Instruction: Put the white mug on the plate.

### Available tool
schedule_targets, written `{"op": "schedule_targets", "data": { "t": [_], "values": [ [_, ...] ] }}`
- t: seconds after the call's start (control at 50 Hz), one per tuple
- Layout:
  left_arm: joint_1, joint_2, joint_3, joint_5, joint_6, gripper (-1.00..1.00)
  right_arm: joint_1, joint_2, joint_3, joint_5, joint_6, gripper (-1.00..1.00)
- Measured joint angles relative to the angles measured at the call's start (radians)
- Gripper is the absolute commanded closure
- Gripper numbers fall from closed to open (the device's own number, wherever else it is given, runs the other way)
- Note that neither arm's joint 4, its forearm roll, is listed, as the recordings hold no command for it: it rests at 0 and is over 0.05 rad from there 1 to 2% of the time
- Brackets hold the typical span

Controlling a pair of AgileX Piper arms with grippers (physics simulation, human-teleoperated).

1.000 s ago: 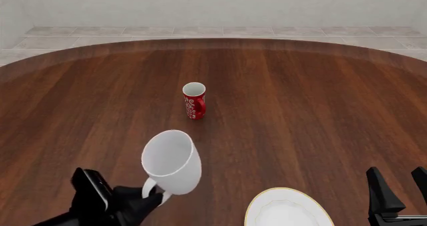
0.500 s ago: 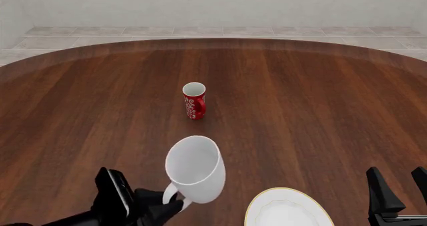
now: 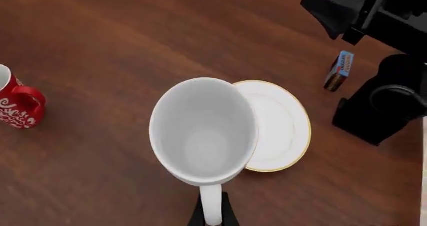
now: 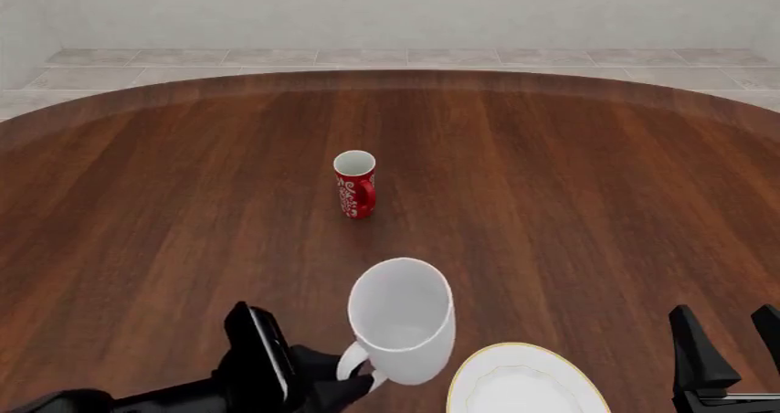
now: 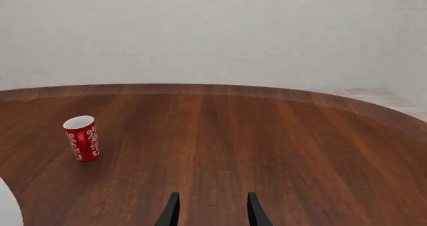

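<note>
My left gripper [image 4: 356, 379] is shut on the handle of the white mug [image 4: 401, 321] and holds it upright in the air, just left of the plate [image 4: 527, 383]. In the left wrist view the mug [image 3: 203, 130] overlaps the left edge of the gold-rimmed plate [image 3: 283, 126], and its handle runs down between my fingers [image 3: 212, 215]. My right gripper [image 4: 736, 356] is open and empty at the front right, beside the plate. In the right wrist view its fingertips [image 5: 211, 210] stand apart over bare table.
A small red mug [image 4: 354, 185] with white patterning stands upright mid-table, also seen in the left wrist view [image 3: 17, 104] and the right wrist view [image 5: 82, 138]. A small box [image 3: 339, 70] lies by the right arm's base [image 3: 383, 106].
My left gripper has carried the white mug to the right and nearer, toward the plate. The right arm and the red mug have not moved.
</note>
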Motion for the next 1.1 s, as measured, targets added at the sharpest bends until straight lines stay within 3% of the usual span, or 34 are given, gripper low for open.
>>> {"op": "schedule_targets", "data": {
  "t": [1.1],
  "values": [
    [-0.164,0.284,-0.206,-0.035,0.028,1.0,0.0,0.0,0.0,0.0,0.0,-1.0]
  ]
}}
